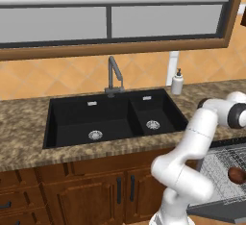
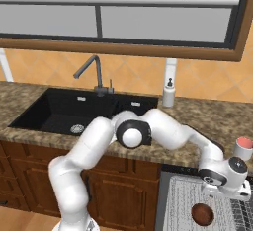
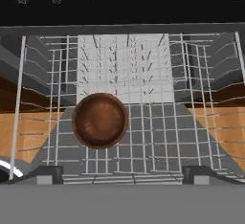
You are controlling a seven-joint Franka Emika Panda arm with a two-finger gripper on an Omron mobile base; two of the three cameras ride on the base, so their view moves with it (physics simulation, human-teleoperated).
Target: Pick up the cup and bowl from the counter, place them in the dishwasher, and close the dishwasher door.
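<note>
Bowl [image 3: 100, 120] is down in the dishwasher [image 3: 143, 98] rack, sitting free; our tool [image 3: 122, 173] hangs over the rack, released, fingers wide, nothing between them. Cup [image 2: 243, 148] is what we'd go for next, we reckon: it stands on the table [image 2: 197, 114] up and back-right of the tool, near the wrist, at the right edge of the right base view. Cup is cropped there, tool tips hidden behind the wrist, door mostly cut off.

Window [image 1: 110, 17] over orange tiled wall [image 1: 57, 77], wooden cabinets [image 1: 96, 190]
</note>
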